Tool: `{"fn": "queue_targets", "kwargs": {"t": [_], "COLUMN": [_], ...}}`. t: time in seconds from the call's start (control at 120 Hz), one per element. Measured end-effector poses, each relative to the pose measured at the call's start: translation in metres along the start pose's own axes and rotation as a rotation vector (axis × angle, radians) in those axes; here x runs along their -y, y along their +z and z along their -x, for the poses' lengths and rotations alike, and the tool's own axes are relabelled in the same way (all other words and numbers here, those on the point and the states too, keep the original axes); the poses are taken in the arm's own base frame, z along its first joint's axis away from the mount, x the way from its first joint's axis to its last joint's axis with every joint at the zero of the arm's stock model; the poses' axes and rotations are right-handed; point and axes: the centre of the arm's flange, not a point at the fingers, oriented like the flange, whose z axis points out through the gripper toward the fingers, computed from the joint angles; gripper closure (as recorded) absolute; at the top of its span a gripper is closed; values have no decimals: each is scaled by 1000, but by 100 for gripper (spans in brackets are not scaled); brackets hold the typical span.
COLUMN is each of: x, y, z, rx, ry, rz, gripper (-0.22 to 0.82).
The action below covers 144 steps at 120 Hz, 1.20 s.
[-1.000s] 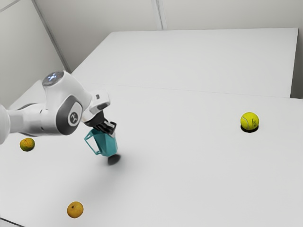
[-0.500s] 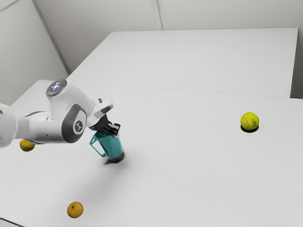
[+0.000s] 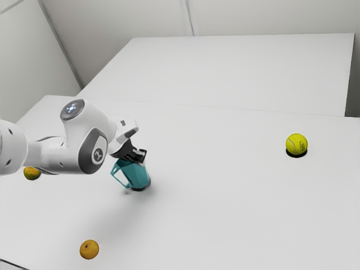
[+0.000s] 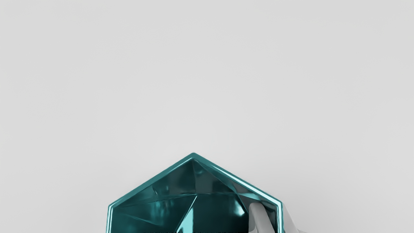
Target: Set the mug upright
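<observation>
Pinching the mug by its wall with the end effector, holding it seemingly near upright at the exterior view's left, base at or barely above the table; possibly risking a topple by releasing off-level.

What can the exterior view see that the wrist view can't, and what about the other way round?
Exterior view: the yellow tennis ball, an orange fruit, another fruit partly behind the arm.

Wrist view: deep inside the teal mug, with one finger of my gripper inside its wall, the other outside.

Both: the mug, my gripper and the white table.
</observation>
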Motion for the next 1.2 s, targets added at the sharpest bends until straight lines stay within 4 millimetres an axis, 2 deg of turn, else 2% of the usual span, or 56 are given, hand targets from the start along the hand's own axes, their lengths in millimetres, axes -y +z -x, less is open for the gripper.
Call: {"fn": "queue_targets", "kwargs": {"t": [0.233,0.5,0.633,0.858,1.108,1.2], "x": [1,1,0,-5,-13,-11], "y": [8,-1,-18,-60,-123,-134], "z": [2,-1,-6,-18,-75,-91], "rx": [13,-2,-34,-73,9,79], "ry": [-13,-16,-9,1,0,-5], "rz": [4,0,-9,-23,25,45], "gripper": [78,44,34,18,7,5]}}
